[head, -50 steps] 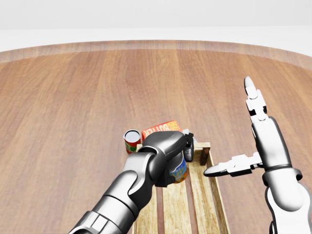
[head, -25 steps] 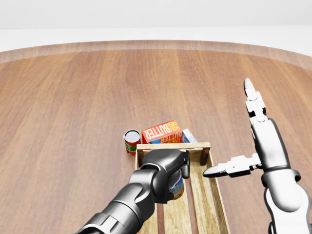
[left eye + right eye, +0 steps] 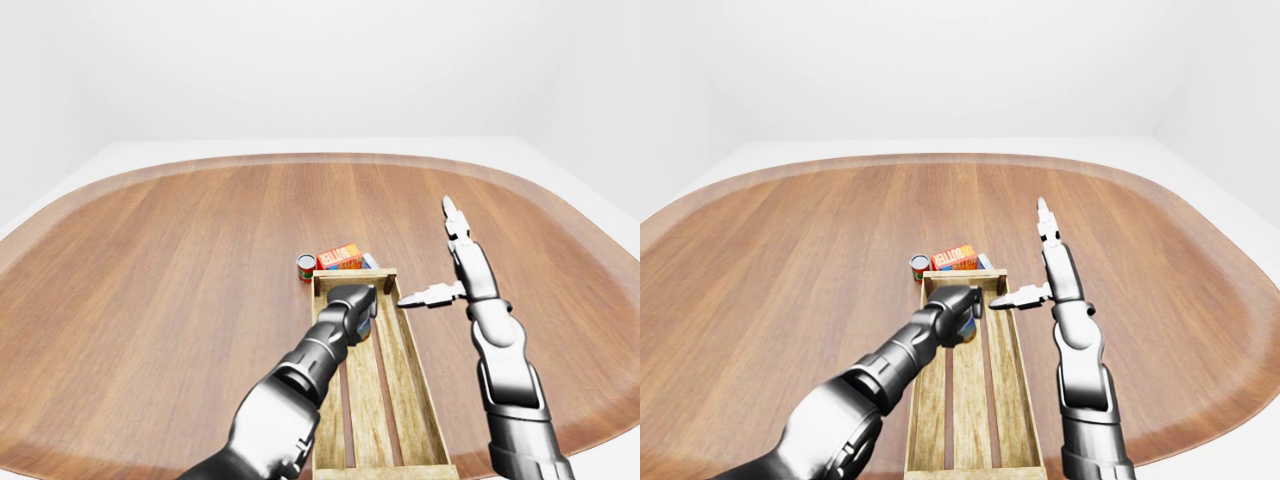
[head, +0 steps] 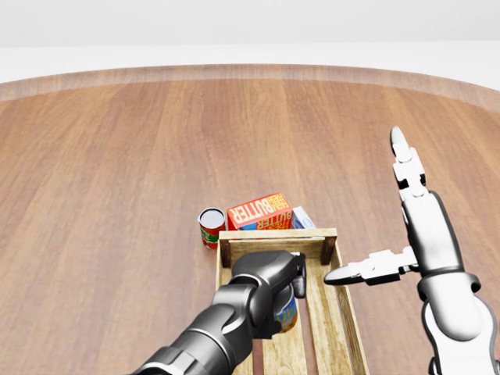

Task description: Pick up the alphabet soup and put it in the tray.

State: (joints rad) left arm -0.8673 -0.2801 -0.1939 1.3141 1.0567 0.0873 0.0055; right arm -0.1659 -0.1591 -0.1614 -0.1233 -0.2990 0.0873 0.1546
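Note:
The alphabet soup can [image 4: 288,312], with a blue and yellow label, is in my left hand [image 4: 283,287], whose fingers are closed round it. Hand and can are inside the wooden tray [image 4: 273,234], just below its top end rail in the head view. The dark hand hides most of the can, so I cannot tell whether it rests on the slats. My right hand [image 4: 387,238] is open and empty to the right of the tray, one finger pointing up and the thumb reaching left.
A red-labelled can [image 4: 211,225], an orange butter box [image 4: 259,211] and a small blue box [image 4: 303,217] stand on the round wooden table [image 4: 117,172] just above the tray's top end. The tray runs down to the bottom of the left-eye view [image 3: 380,400].
My left hand has carried the can down the head view, from over the tray's top rail to inside the tray, uncovering the butter box. The right hand has barely moved.

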